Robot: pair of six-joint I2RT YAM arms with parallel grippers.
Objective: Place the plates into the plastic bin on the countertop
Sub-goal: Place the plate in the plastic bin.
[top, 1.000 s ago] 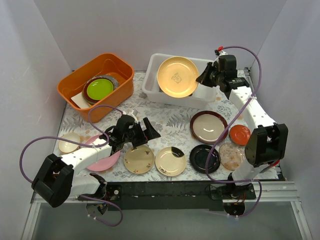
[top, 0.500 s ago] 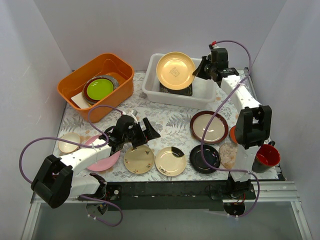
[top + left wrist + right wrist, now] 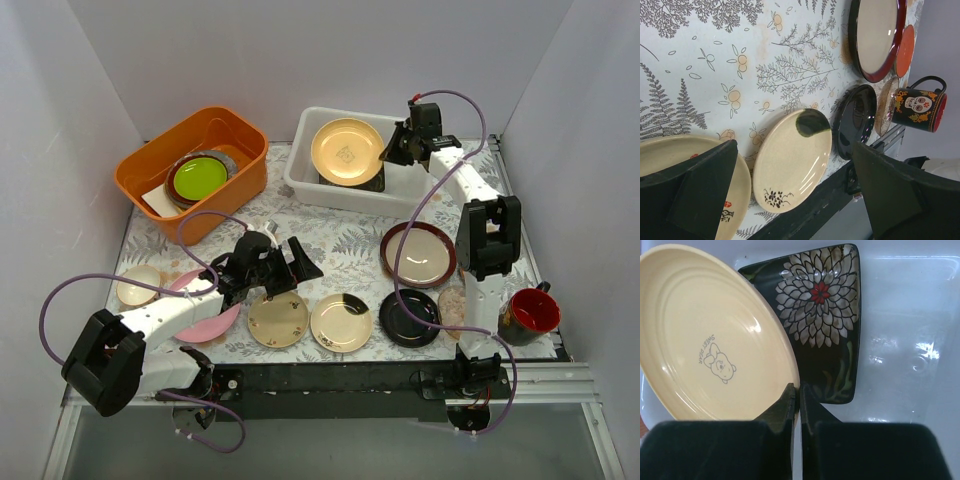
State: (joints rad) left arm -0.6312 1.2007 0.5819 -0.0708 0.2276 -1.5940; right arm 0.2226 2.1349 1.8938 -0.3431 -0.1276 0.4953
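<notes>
Bright, even, diffuse light falls from overhead, and shadows on the counter (image 3: 345, 245) are soft and short. The overhead view is sharp. Glare spots mark the plastic bin (image 3: 920, 355) floor toward 3 o'clock and streak the black plate (image 3: 856, 120). The cream plate (image 3: 715, 340) shows only mild sheen. In both wrist views the dark fingers (image 3: 783, 407) look soft-edged from 5 to 7 o'clock.

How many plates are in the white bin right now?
2. The black square floral plate lies flat on the plastic bin's floor; the round gold plate leans over it, its rim pinched in the right gripper's jaws. Anything wholly beneath the gold plate is hidden.
</notes>
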